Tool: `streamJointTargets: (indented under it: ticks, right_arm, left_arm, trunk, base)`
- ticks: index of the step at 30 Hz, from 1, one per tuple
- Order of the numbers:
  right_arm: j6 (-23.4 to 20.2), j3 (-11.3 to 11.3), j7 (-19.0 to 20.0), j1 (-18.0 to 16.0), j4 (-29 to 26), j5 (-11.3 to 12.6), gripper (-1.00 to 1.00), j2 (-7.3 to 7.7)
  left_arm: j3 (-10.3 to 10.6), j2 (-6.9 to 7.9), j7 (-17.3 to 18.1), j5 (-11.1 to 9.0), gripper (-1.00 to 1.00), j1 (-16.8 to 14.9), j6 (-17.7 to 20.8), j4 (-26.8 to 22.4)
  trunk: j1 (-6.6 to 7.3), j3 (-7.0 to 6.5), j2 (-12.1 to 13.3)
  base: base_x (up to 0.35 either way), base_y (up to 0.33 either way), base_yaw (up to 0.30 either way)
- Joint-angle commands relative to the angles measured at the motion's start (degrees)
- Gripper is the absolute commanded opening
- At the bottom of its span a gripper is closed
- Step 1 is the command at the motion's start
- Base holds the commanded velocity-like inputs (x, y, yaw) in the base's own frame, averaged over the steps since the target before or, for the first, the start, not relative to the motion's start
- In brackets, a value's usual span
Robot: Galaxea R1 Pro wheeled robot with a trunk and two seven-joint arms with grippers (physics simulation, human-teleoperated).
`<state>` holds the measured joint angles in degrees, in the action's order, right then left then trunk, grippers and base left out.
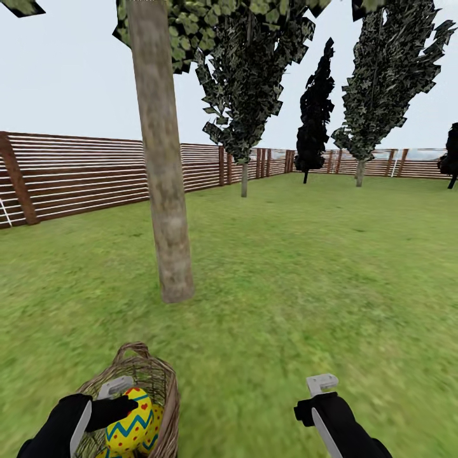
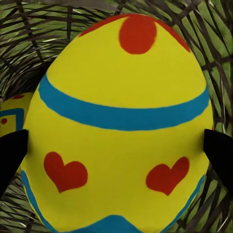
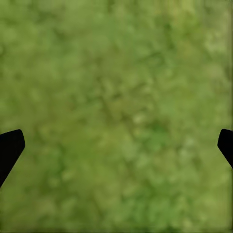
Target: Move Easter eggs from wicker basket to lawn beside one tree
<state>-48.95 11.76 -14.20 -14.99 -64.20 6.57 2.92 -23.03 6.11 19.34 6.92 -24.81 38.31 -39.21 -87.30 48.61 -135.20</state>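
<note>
My left gripper (image 2: 116,145) sits inside the wicker basket (image 1: 159,381), fingers pressed to either flank of one Easter egg (image 2: 116,126), long axis upright between them. The tree (image 1: 166,210) stands just ahead on the lawn (image 1: 305,286). Right gripper (image 3: 116,145) hangs spread over bare grass. A second egg (image 2: 12,116) peeks behind; the third I can't make out.

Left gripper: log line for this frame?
left gripper: shut on Easter egg in wicker basket | right gripper: open over lawn | tree: ahead
</note>
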Motion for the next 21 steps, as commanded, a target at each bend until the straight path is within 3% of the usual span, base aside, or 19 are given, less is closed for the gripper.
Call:
streamJointTargets:
  ticks: [1,21]
  right_arm:
    - [-0.18,0.2,-0.57,-0.04,-0.04,0.62,1.0,0.07]
    - [-0.09,-0.07,-0.57,-0.04,2.14,0.46,1.0,0.16]
  left_arm:
    - [-0.26,-0.04,0.52,0.63,-1.0,-0.02,0.2,-0.07]
    - [0.0,-0.13,0.43,0.88,-1.0,-0.02,0.36,0.1]
  trunk:
    - [0.24,-0.12,0.39]
    - [4.63,-3.71,8.41]
  base:
    - [0.0,0.0,0.0]
    - [0.0,0.0,0.0]
